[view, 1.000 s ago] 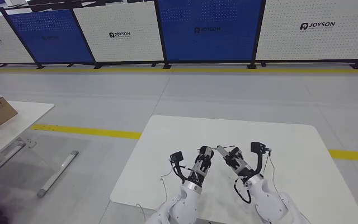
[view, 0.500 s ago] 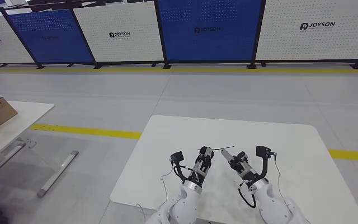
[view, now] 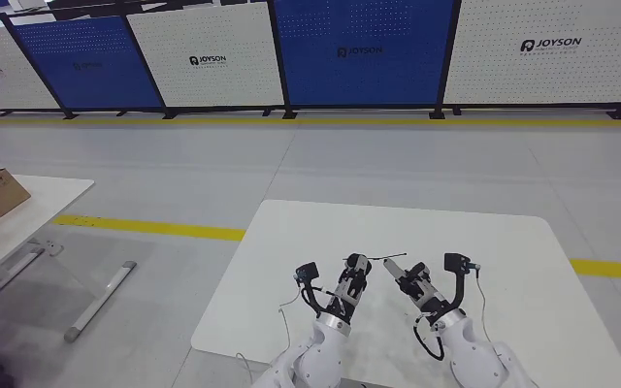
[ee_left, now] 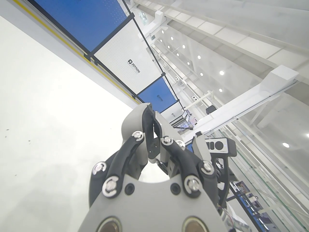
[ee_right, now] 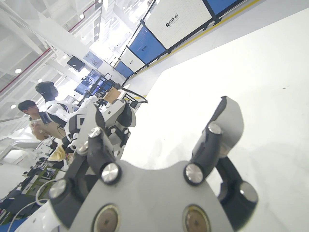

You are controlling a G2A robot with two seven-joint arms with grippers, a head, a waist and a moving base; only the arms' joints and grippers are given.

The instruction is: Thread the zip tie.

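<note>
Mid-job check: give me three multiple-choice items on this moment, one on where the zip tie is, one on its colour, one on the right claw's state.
1. Where is the zip tie?
A. lying loose, away from both claws
B. held in the left claw, jutting toward the right claw
C. held in the right claw

2. What colour is the zip tie?
A. white
B. yellow
C. black

3. How does the right claw stand?
A. open, holding nothing
B. shut on the tie
C. shut on nothing

Answers:
1 B: the right wrist view shows the tie sticking out of the shut left claw.
2 C: it shows as a thin black line in the top view.
3 A: its fingers stand wide apart with nothing between them.
</note>
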